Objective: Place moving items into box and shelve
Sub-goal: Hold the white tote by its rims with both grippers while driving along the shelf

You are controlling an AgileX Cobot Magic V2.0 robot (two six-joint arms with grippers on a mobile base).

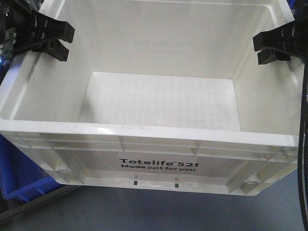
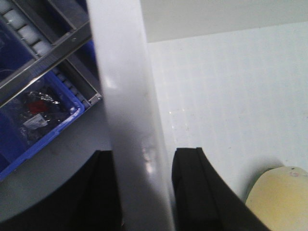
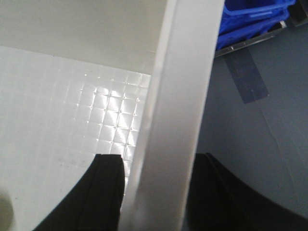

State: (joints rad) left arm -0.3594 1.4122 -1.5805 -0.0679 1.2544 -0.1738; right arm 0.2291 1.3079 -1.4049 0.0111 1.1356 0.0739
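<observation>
Box (image 1: 154,159): in the exterior front-facing view the white crate printed "Totelife 521 Made just for you" spans the whole gap between the two claws. The left claw (image 1: 67,42) straddles the rim of its left side wall and the right claw (image 1: 260,50) straddles the rim of its right side wall. A blue bin (image 1: 24,180) sits below the left claw, outside the box. In the left wrist view, two black fingers (image 2: 192,192) press on either face of the rim, so this claw is clamped on the box. A pale beige ball (image 2: 279,197) lies inside, just beside the inner finger, and the blue bin, holding clear-wrapped parts, lies on the outer finger's side. In the right wrist view the fingers (image 3: 103,192) likewise clamp the rim, with stacked blue bins (image 3: 250,19) well beyond the outer finger.
</observation>
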